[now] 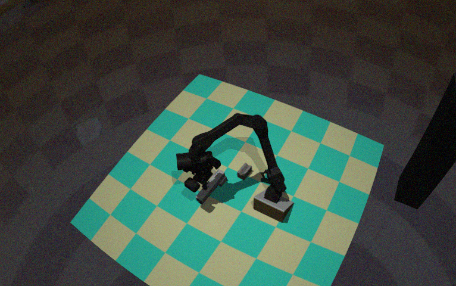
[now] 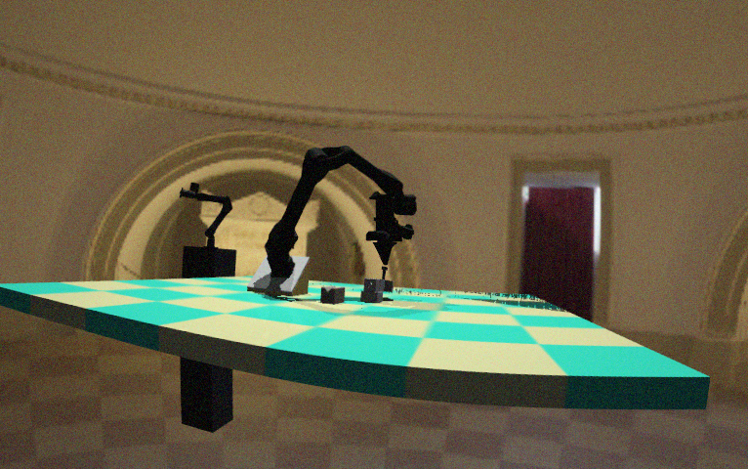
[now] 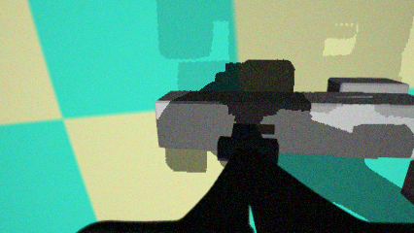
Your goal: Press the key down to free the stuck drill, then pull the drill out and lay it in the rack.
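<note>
A long grey body, the drill in its holder [image 1: 209,187] [image 3: 194,127], lies flat on the checkered table [image 1: 223,248]. A dark patch lies close against its side; it is my gripper's shadow. My gripper [image 3: 245,156] [image 2: 383,269] [image 1: 202,173] is shut and empty. It points straight down, with its tips over the grey body's top face. I cannot tell whether the tips touch. The small grey rack [image 1: 244,170] [image 2: 331,294] stands apart, between the drill and the arm's base.
The arm's base block [image 1: 272,208] [image 2: 285,276] stands on the table near the rack. A raised lighter piece [image 3: 373,86] sits at the grey body's far end. A tall dark pillar [image 1: 439,141] stands off the table to the right.
</note>
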{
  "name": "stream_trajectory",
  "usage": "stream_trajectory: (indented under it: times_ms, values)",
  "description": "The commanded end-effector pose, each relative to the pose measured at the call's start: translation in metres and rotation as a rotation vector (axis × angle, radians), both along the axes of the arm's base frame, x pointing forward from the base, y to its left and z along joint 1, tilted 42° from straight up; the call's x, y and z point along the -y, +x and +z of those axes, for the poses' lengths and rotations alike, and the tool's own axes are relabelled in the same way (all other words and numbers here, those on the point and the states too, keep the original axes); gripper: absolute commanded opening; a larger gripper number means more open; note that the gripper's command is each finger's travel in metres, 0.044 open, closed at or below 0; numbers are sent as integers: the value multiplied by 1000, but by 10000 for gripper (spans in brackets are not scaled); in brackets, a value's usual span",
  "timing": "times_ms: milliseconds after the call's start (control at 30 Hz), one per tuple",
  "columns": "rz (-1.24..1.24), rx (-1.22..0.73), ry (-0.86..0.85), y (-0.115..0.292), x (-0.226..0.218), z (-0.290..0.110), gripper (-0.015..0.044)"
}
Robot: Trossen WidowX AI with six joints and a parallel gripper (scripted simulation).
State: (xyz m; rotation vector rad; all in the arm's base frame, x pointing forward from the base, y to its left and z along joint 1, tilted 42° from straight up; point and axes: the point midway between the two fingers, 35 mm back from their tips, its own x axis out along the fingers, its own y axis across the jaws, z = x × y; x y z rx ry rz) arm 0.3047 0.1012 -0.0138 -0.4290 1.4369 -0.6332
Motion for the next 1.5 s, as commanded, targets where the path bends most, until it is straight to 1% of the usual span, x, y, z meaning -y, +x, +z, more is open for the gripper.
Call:
stream_trajectory:
  times_ms: [0,100,233,333,467,533,767,967,1367,1467]
  values:
    - [-27,-48,-26,-6,15,-11,26]
    - [-27,-48,-25,-3,4,-1,105]
    - [-27,-48,-23,2,-26,30,210]
    - [-27,-49,-23,2,-39,44,289]
    - [-3,-48,-17,1,-34,41,394]
    - [80,-115,-13,3,-24,43,440]
    - [509,-461,-5,4,32,56,440]
    - [827,-734,-7,-2,87,70,440]
    - [1167,-1050,-10,-22,145,82,440]
    - [1176,-1059,-10,-23,146,83,440]
